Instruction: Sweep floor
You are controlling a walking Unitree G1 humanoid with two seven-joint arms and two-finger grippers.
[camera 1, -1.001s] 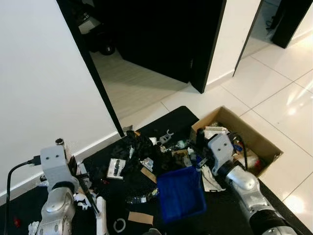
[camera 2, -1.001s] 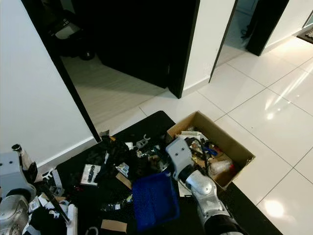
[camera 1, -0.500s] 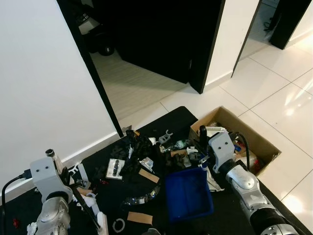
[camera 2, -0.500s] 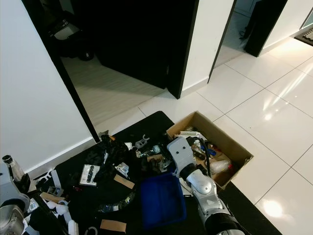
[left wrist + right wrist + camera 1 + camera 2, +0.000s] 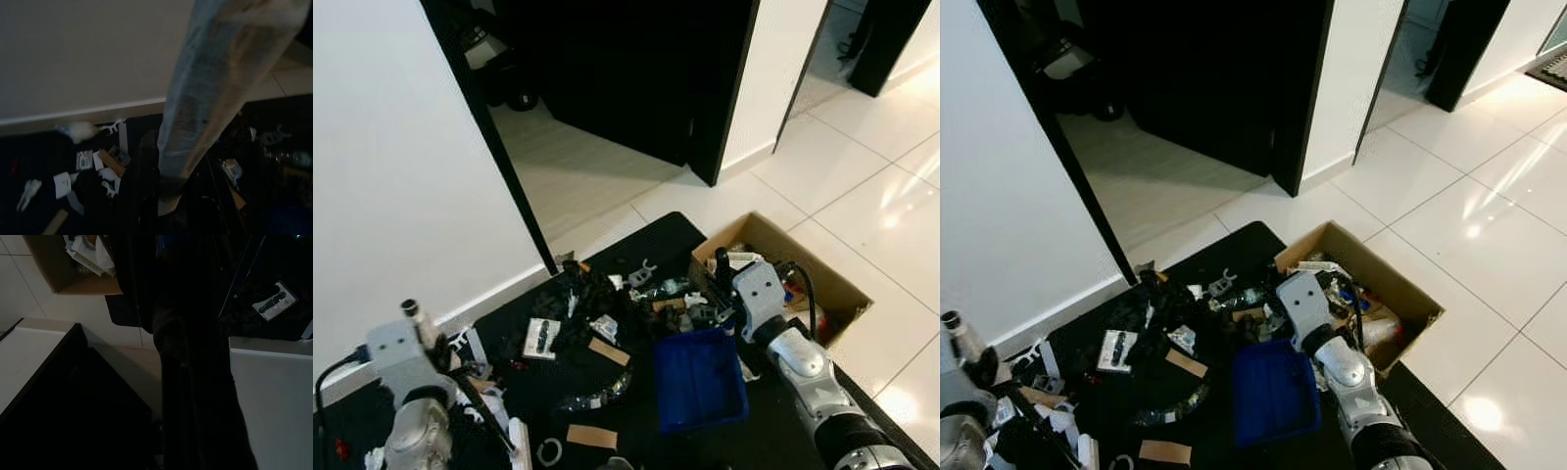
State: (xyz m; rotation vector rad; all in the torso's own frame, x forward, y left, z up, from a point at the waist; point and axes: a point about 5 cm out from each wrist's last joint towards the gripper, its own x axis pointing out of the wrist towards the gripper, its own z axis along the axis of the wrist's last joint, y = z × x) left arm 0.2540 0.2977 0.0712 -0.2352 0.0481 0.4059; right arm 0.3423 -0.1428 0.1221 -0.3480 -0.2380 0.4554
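Note:
A blue dustpan (image 5: 700, 380) lies on the black mat (image 5: 675, 235), just left of the open cardboard box (image 5: 827, 284). My right gripper (image 5: 724, 313) is shut on the dustpan's dark handle (image 5: 186, 357) at its far end. At the lower left, my left gripper (image 5: 450, 370) is shut on the broom handle (image 5: 215, 98), which is wrapped in clear plastic. The broom's black stick runs down to a white head (image 5: 519, 436) on the mat. Several bits of litter (image 5: 597, 328) lie scattered between the two arms: card scraps, packets, black pieces.
The box holds paper and mixed rubbish (image 5: 1351, 294). A white wall (image 5: 401, 176) and a black door frame (image 5: 504, 176) stand to the left, with a dark doorway (image 5: 626, 69) behind. Glossy white tiles (image 5: 891, 215) spread to the right.
My right arm has slid the dustpan to the right, closer to the box. My left arm has dropped lower with the broom.

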